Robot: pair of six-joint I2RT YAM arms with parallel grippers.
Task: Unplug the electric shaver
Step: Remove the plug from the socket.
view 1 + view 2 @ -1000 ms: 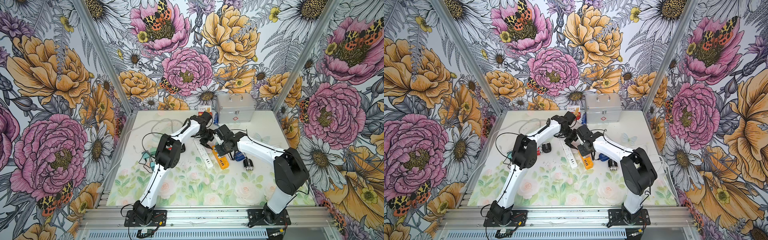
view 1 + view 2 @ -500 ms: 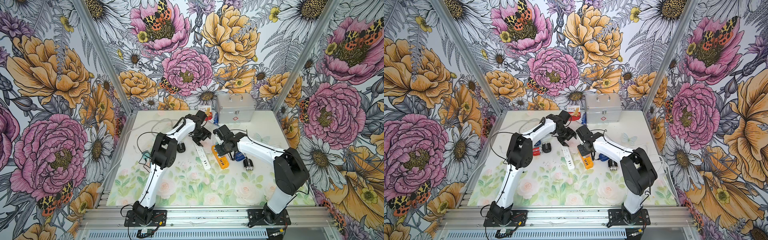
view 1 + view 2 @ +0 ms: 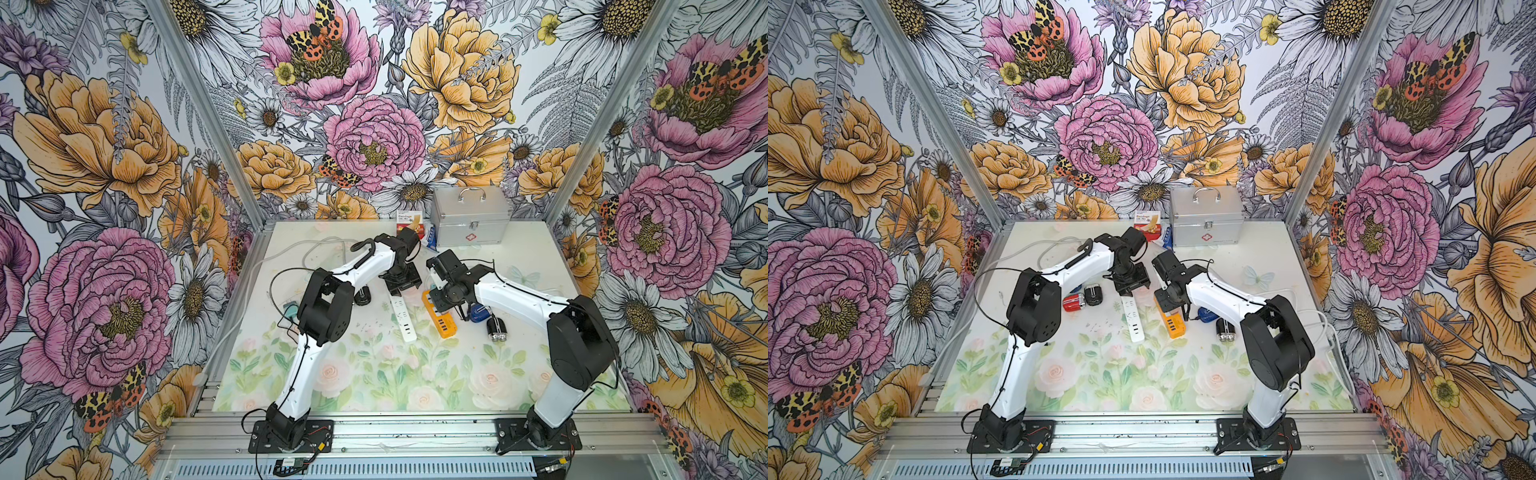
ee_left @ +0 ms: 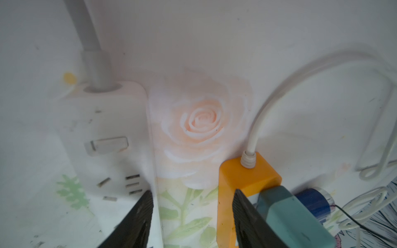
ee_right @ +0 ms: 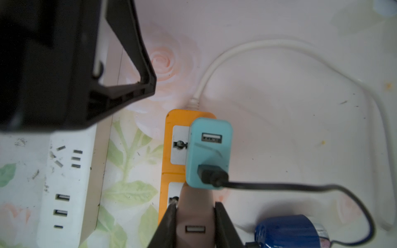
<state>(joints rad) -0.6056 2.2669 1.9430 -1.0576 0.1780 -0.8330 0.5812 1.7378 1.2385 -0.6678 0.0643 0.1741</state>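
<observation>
Far left on the floral-print table mat (image 3: 374,374), a small red rounded device (image 3: 1073,302) sits just beside a small black rounded device (image 3: 1093,294), near the left arm's elbow. Next is the left gripper (image 4: 192,193), low over the mat, fingers apart, nothing between them. 1 finger (image 4: 137,221) is over the edge of the flat white power strip (image 4: 103,128); the other is beside the end of the orange plastic power strip (image 4: 247,174).

The white strip has a thick grey cord (image 4: 86,32), a rocker switch and empty sockets. The 2 strips lie side by side with a gap of mat between them.

The orange strip has a thin white cord (image 5: 257,45) and 2 blocks on it: a teal USB charger block (image 5: 209,150) and a pinkish-beige USB charger block (image 5: 194,214) just beside it. The right gripper (image 5: 195,205) is clamped on the pinkish-beige block, both fingers on its sides.

A thin black cable (image 5: 300,186) is plugged into the teal block, loops and curls back toward the blue rounded electric shaver (image 5: 285,232). The shaver lies on the mat just right of the orange strip, not yet unplugged. Near it on the right is a black device with silver round heads (image 3: 496,328). At the back stands a silver metal case with handle (image 3: 469,224).
</observation>
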